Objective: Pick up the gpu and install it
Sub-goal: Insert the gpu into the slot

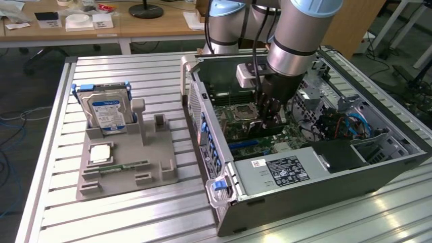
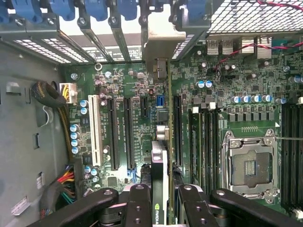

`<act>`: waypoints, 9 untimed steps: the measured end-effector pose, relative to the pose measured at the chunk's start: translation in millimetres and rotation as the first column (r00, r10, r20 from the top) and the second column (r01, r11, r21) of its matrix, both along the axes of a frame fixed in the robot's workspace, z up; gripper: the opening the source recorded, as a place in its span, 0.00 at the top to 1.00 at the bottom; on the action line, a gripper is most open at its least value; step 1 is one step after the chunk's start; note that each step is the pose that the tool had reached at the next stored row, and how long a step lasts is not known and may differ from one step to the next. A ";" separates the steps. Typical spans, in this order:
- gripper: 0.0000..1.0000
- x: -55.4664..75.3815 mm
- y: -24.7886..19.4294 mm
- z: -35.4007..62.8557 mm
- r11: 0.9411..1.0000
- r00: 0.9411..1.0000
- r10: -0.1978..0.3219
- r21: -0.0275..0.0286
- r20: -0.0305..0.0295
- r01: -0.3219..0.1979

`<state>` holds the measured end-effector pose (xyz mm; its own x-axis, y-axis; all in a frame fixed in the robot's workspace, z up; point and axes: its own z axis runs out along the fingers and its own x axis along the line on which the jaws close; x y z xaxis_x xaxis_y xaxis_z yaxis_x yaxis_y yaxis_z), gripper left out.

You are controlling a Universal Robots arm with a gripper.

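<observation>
Gpu (image 2: 160,158): pinched edge-on between gripper (image 2: 163,201) jaws, over motherboard (image 2: 124,75) slots. Best kept upright and square to its slot.

Open case (image 1: 324,190) lies on table (image 1: 135,217), toward the exterior view's right; fixture (image 1: 157,174) near it at the exterior view's left; hard drive (image 1: 106,114) upright at fixture's far end; memory stick (image 1: 125,166) flat nearer its front; power supply (image 1: 284,169) in case's near end; gpu (image 2: 160,156) edge-on between the fingers of gripper (image 2: 163,194), over motherboard (image 2: 123,75), near CPU socket (image 2: 250,165).
</observation>
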<state>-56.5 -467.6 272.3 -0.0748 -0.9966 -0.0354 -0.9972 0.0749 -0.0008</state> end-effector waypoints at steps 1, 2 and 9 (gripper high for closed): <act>0.73 -0.2 -0.6 0.0 1.000 1.000 0.000 0.000 0.000 0.000; 0.73 -0.3 -0.7 0.0 1.000 1.000 0.000 0.000 0.000 0.000; 0.73 -5.6 -0.6 -0.5 1.000 1.000 0.000 0.000 0.001 0.000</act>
